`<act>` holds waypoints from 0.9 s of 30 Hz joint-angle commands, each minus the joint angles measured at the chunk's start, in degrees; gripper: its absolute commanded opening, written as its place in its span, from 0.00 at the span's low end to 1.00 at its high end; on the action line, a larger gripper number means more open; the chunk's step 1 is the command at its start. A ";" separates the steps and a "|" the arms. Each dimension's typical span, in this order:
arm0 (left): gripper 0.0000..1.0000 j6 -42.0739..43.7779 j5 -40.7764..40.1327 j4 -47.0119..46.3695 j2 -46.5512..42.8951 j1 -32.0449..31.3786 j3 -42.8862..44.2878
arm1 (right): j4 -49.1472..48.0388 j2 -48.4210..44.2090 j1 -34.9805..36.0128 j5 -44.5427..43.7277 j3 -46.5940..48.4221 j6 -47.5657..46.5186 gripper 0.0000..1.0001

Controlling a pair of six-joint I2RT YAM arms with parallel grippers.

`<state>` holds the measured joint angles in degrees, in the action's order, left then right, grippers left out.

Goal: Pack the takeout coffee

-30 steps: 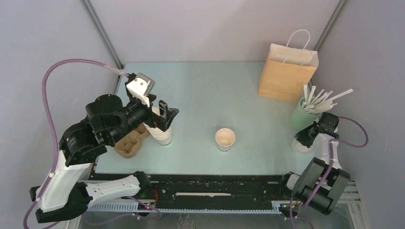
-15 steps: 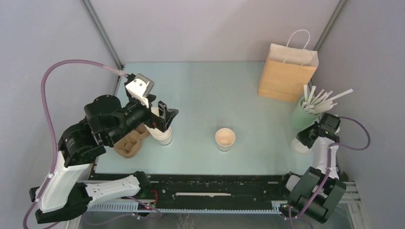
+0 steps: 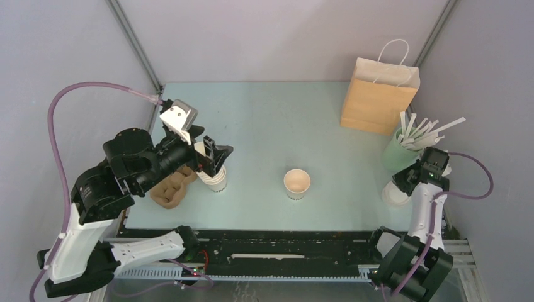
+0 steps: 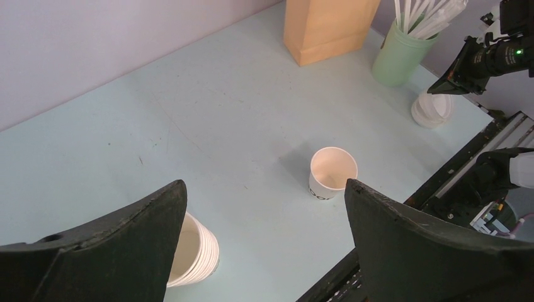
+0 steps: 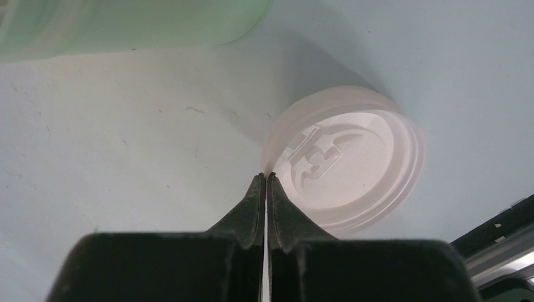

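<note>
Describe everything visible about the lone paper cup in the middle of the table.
The lone cup is small, cream-white paper, tan inside, with a rolled rim and dark print low on its side. It stands upright and open, with no lid, and looks empty. It sits on the pale blue table, toward the near edge. Nothing touches it.

A brown paper bag (image 3: 379, 94) with white cord handles stands upright at the far right of the pale blue table (image 3: 283, 119). Just in front of it, a green cup (image 3: 395, 156) holds a spray of flat white sticks (image 3: 425, 131). A white plastic lid (image 5: 346, 163) lies near that cup's base. On the left, a stack of nested cream cups (image 3: 217, 180) stands beside a brown pulp cup carrier (image 3: 170, 190).
</note>
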<state>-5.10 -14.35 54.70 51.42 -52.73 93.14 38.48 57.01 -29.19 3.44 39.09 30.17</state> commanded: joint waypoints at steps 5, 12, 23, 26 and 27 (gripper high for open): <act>1.00 -1.25 1.93 -0.47 -1.08 0.35 2.43 | 1.56 -2.32 1.04 -1.47 2.39 1.12 0.00; 1.00 -1.83 2.41 -0.42 -0.84 0.34 2.79 | 1.09 3.26 2.12 -5.33 2.38 0.24 0.00; 1.00 -1.84 2.50 0.07 -0.94 0.34 2.88 | 0.35 6.67 3.56 -4.28 2.46 -0.89 0.11; 1.00 -1.84 2.13 0.78 -1.08 0.32 3.19 | 0.00 6.45 3.69 -4.06 2.23 -1.12 0.18; 1.00 -1.77 1.98 0.98 -1.18 0.35 3.00 | 0.00 6.44 3.63 -4.06 2.14 -0.94 0.20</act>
<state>-6.24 -12.27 55.09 50.52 -52.73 93.27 39.53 63.66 -25.85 -0.05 39.62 29.80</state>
